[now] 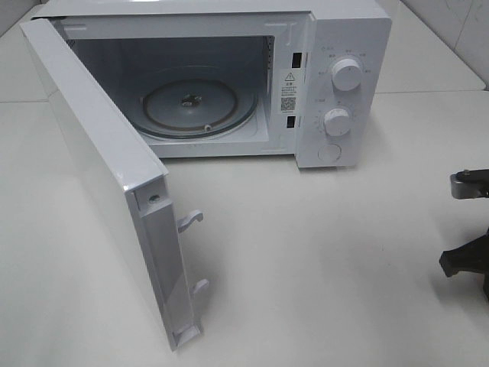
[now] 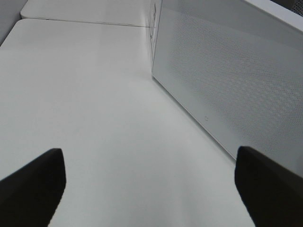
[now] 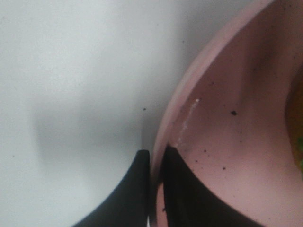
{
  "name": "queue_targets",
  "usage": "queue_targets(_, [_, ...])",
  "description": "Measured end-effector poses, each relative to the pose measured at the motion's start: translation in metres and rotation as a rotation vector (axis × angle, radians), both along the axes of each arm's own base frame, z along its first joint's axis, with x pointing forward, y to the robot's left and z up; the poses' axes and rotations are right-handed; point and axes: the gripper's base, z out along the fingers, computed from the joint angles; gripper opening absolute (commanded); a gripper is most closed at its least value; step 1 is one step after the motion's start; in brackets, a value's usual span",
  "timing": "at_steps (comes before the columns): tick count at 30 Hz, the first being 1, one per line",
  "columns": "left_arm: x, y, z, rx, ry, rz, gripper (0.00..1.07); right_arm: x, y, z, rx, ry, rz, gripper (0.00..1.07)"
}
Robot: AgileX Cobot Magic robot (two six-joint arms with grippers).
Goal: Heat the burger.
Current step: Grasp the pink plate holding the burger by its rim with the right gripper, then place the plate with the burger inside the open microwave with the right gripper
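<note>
Right wrist view has the right gripper (image 3: 155, 155) with its two black fingers pinched together on the rim of the round pink plate (image 3: 222, 118). One finger sits outside the rim and one inside on the speckled surface, so the grip is on the plate, not the food. Beyond the fingers, a blurred sliver of brown and yellow-green, cut off by the frame edge, is most likely the burger (image 3: 297, 127) on that plate; its bun and layers cannot be made out. Under the plate is the plain white table (image 3: 71, 71), though whether the plate rests on it or hangs just above cannot be told. Farther out stands the white countertop microwave oven (image 1: 348, 46), its hinged white door (image 1: 92, 176) swung wide open, baring the round glass turntable (image 1: 195, 107). To do this step well, the plate should probably be lifted level and slowly, since an edge pinch lets a loaded plate tip, then carried low through the opening and set centred on the turntable. The exterior high view shows only a dark piece of the right arm (image 1: 466, 260) at its edge; plate and burger lie outside it. The left gripper (image 2: 149, 158) has its black fingers spread wide and empty, above the table just beside the door's perforated face.
</note>
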Motion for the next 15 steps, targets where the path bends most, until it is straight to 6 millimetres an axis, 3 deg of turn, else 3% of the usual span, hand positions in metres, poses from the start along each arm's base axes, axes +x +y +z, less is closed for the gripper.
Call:
queue_targets(9, [0.000, 0.000, 0.000, 0.000, 0.000, 0.000, 0.88, 0.000, 0.002, 0.002, -0.038, 0.013, 0.003, 0.00])
queue_targets(15, [0.000, 0.000, 0.000, 0.000, 0.000, 0.000, 0.88, -0.002, 0.009, 0.017, -0.084, -0.040, 0.019, 0.00])
